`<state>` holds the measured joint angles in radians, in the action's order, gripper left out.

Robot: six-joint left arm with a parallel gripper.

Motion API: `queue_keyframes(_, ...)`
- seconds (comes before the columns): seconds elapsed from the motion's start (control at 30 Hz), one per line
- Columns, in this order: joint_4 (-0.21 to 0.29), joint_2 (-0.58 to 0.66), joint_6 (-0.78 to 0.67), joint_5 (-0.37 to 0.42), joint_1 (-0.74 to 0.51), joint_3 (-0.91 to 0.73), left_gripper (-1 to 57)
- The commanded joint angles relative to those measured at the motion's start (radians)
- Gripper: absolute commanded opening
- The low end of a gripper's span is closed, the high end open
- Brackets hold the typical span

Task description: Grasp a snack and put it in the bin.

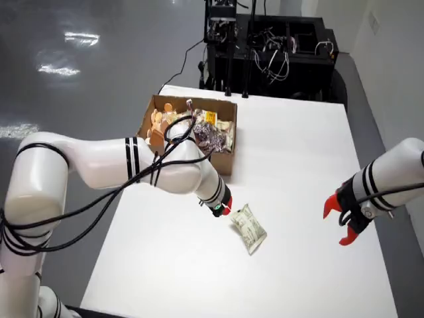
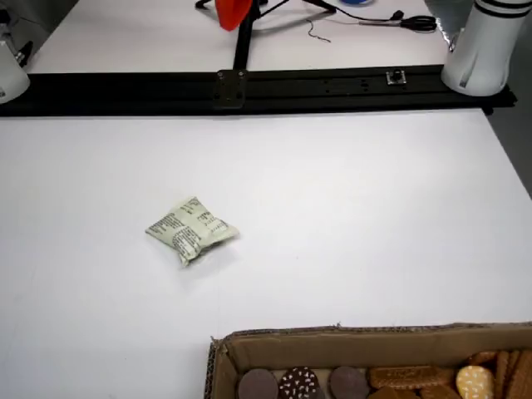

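A crumpled pale snack packet (image 1: 248,228) with printed text lies on the white table, right of and below the box in the view from above. My gripper (image 1: 224,208), red-tipped with a green light, hovers at the packet's upper-left corner. Its fingers are too small and foreshortened to show whether they are open or shut, or whether they touch the packet. In the low view across the table the packet (image 2: 192,230) rests flat and alone, and my gripper's red fingertip shows at the top edge. The bin is a brown cardboard box (image 1: 225,162) with several snacks inside.
The box rim (image 2: 349,337) fills the bottom of the low view, with cookies inside. A second arm's red gripper (image 1: 346,220) hangs open at the table's right edge. A black rail (image 2: 249,83) runs along the far side. A black equipment rack (image 1: 271,46) stands behind the table.
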<state>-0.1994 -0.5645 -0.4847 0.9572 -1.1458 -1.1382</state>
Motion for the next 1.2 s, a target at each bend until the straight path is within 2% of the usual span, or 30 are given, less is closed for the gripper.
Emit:
queue_keyframes(0.03, 0.0, 0.0, 0.001, 0.0, 0.0, 0.0, 3.3)
queue_keyframes(0.83, 0.0, 0.0, 0.004, 0.0, 0.002, 0.0, 4.4)
queue_keyframes(1.2, 0.0, 0.0, 0.029, 0.017, 0.012, 0.0, 2.1)
